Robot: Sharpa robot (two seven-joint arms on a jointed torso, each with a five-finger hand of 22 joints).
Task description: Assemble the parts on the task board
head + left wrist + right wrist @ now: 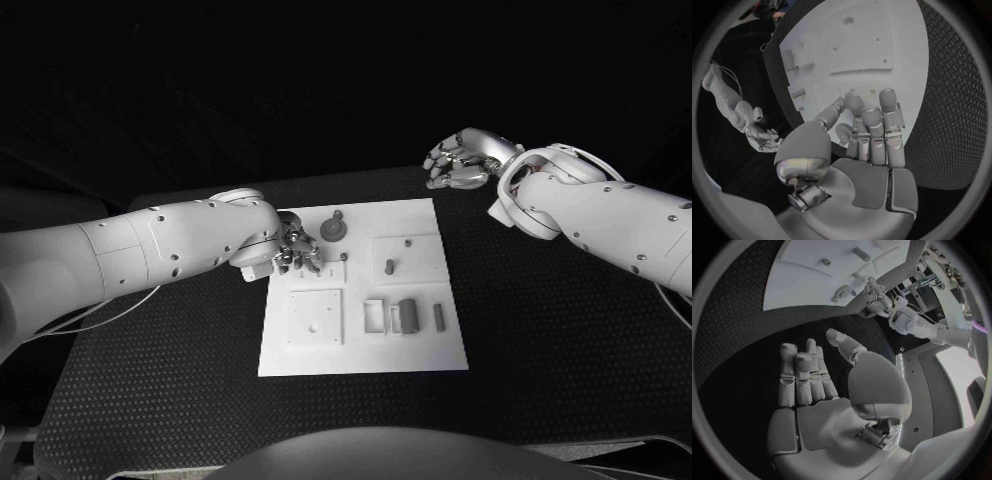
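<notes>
1. Worktop (pixel 173 400): black, textured surface across the lower part of the head view, carrying the task board.
2. Task board (pixel 361 355): white plate at the centre of the head view, lying flat on the worktop, long side running away from the robot. Raised square plates sit on it at its left and right middle.
3. Parts, round piece (pixel 335 229): grey, disc-like with a short stem, at the upper left of the task board, just right of the left robot hand.
4. Parts, peg (pixel 389 266): small grey piece standing in the square plate at the right middle of the board.
5. Parts, group (pixel 408 315): a white open box, a small white piece and a dark grey cylinder side by side at the lower right of the board; a slim bar (pixel 438 318) stands just right of them.
6. Left robot hand (pixel 293 249): at the left edge of the board, centre-left of the head view, fingers pointing down toward the board. In the left wrist view the fingers (pixel 879 130) lie close together and loosely extended with nothing seen between them; whether the fingertips touch the board cannot be told.
7. Right robot hand (pixel 462 160): upper right of the head view, above the worktop beyond the board's far right corner, well apart from the parts. In the right wrist view the fingers (pixel 804 375) are partly bent, the thumb held apart, released and grasping nothing.
</notes>
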